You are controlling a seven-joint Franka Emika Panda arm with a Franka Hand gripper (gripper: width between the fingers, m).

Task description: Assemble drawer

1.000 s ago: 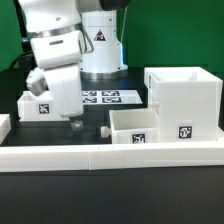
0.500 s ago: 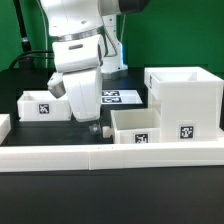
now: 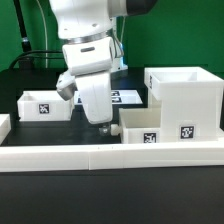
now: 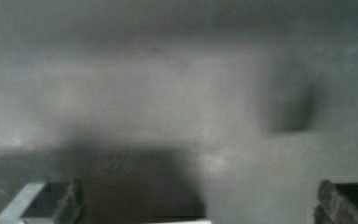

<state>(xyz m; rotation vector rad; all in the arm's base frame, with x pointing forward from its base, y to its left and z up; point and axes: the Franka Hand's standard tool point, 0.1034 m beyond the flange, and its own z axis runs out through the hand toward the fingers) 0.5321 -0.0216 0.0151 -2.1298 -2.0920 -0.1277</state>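
The large white cubic casing (image 3: 184,98) stands at the exterior view's right, its tag facing front. A smaller white tray (image 3: 142,124) sits just in front of it, with a white knob (image 3: 113,130) on its side. A second tray (image 3: 44,103) sits at the exterior view's left. My gripper (image 3: 100,120) hangs low over the table between the two trays, close beside the middle tray's knob. In the blurred wrist view its fingers (image 4: 41,202) stand wide apart with nothing between them, so the gripper (image 4: 194,205) is open and empty.
A long low white border wall (image 3: 110,155) runs along the front. The marker board (image 3: 122,96) lies behind the gripper near the robot base. A small white block (image 3: 3,124) sits at the exterior view's far left.
The arm has swung from the left tray toward the exterior view's right and now hangs next to the middle tray's knob. The middle tray has slid a little toward the casing; the left tray and casing have not moved.
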